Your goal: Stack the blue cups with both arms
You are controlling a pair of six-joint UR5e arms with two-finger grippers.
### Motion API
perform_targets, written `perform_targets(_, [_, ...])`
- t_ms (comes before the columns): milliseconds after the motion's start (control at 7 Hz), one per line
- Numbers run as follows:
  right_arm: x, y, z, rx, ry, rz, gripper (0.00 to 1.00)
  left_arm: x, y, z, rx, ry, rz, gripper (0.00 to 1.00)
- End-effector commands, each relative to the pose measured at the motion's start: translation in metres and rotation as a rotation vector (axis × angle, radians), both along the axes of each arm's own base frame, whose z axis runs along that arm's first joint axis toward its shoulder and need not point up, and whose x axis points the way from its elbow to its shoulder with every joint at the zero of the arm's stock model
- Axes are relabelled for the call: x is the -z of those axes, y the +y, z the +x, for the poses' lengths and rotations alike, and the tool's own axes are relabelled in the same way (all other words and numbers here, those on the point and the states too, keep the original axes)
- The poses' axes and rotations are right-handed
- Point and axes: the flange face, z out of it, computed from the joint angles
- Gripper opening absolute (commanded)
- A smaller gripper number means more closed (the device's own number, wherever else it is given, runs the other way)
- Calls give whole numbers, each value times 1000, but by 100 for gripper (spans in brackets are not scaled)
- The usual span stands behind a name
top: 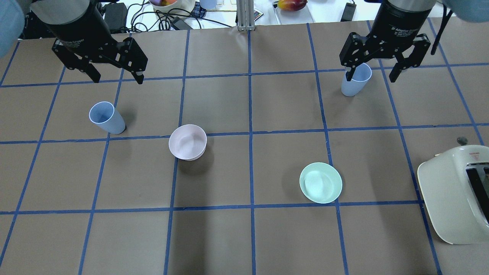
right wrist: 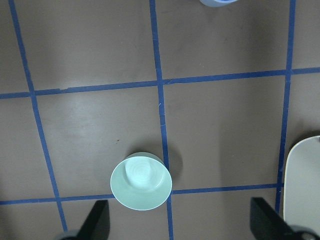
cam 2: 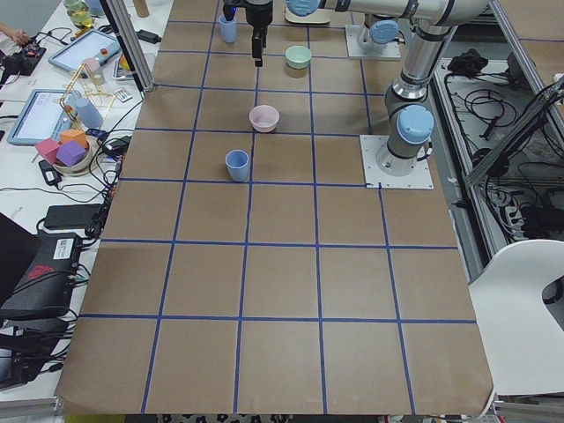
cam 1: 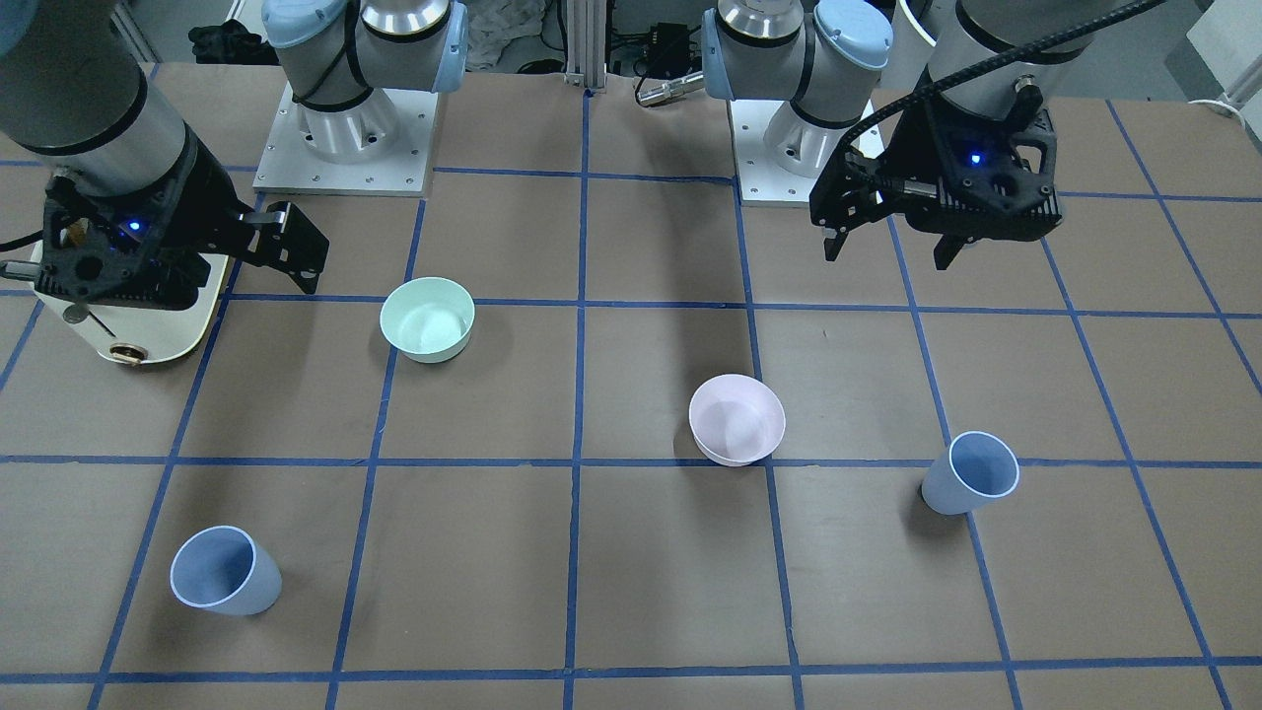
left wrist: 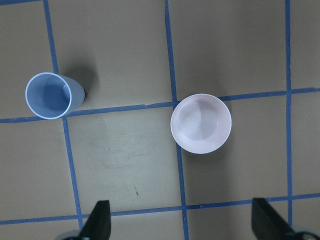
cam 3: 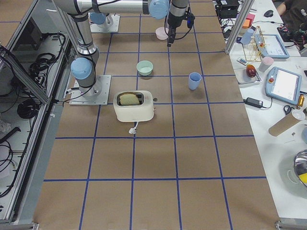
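Note:
Two pale blue cups stand upright on the table. One (top: pixel 107 117) is on my left side, next to the pink bowl (top: pixel 187 142). It also shows in the left wrist view (left wrist: pixel 50 95). The other (top: pixel 355 82) is far on my right side and shows only at the top edge of the right wrist view (right wrist: pixel 217 2). My left gripper (top: pixel 117 78) hangs open and empty high above the table. My right gripper (top: pixel 370 78) is also open, empty and high. One of its fingers overlaps the right cup only in the overhead view.
A mint-green bowl (top: pixel 321 182) sits right of centre and shows in the right wrist view (right wrist: pixel 141 181). A cream toaster (top: pixel 454 194) stands on the table's right side, near my base. Blue tape lines grid the brown tabletop.

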Motion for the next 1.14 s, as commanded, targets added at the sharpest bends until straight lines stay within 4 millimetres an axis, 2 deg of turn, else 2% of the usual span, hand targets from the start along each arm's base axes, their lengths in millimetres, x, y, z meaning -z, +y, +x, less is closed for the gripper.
perform_targets(0, [-2, 4, 8, -15, 2, -1, 100, 0, 0, 0, 0, 1, 1, 100])
perform_targets(571, [-1, 4, 8, -16, 2, -3, 100, -3, -1, 4, 2, 4, -7, 100])
perform_targets(857, [0, 4, 9, -17, -3, -3, 100, 13, -21, 7, 2, 2, -34, 100])
perform_targets(1000, [-1, -1, 7, -19, -1, -23, 100, 52, -57, 17, 2, 1, -35, 100])
